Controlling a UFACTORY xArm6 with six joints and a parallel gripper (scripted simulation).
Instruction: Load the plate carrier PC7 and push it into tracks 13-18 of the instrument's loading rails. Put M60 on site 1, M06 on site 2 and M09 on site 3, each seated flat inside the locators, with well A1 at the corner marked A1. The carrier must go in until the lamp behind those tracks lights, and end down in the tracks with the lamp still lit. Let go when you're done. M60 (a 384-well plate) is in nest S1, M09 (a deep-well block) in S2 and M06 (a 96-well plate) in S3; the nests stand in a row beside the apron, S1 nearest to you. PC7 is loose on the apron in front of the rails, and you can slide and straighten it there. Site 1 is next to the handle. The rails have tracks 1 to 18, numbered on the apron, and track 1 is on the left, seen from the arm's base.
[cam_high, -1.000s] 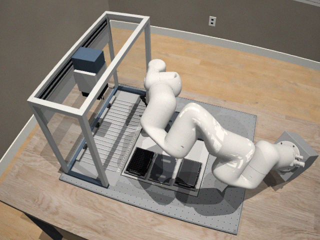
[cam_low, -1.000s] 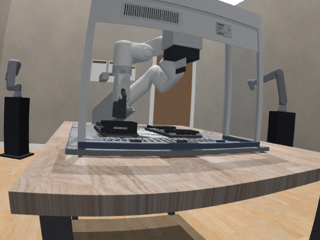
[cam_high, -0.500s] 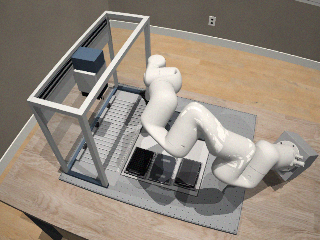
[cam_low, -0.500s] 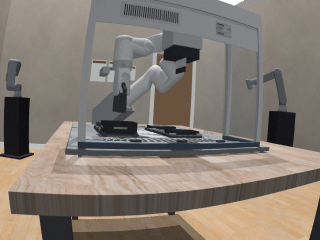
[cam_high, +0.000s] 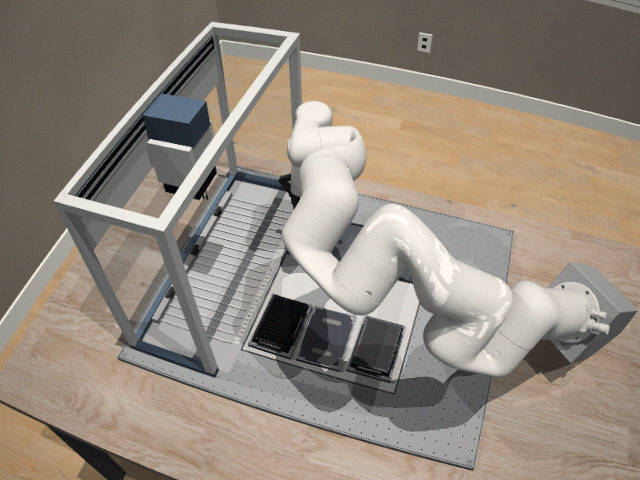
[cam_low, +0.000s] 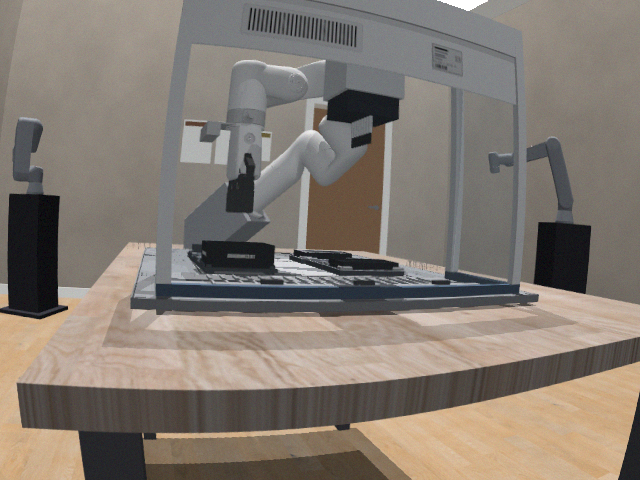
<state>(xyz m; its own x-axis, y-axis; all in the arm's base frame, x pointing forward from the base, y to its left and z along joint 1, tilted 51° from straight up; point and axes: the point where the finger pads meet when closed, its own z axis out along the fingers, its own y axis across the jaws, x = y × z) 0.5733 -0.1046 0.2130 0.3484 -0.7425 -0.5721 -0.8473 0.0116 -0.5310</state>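
My gripper [cam_low: 240, 198] hangs open and empty, pointing straight down, well above the tall black deep-well block M09 [cam_low: 237, 255]. M09 sits level on the carrier PC7 [cam_low: 204, 265], at the carrier's end nearest the rails. In the top view the arm hides the gripper and most of the carrier, and only a dark edge of M09 shows beside the wrist. The 96-well plate M06 [cam_high: 281, 324] lies in the nest nearest the rails. The 384-well plate M60 [cam_high: 377, 345] lies in the nest nearest the arm's base. The middle nest [cam_high: 325, 338] is empty.
The white instrument frame [cam_high: 170, 227] stands over the loading rails [cam_high: 232, 258], with its pipetting head [cam_high: 175, 139] hanging near the middle. Small dark lamps [cam_low: 271, 280] sit along the rails' back edge, none lit. The nest row also shows in the exterior view [cam_low: 348, 262].
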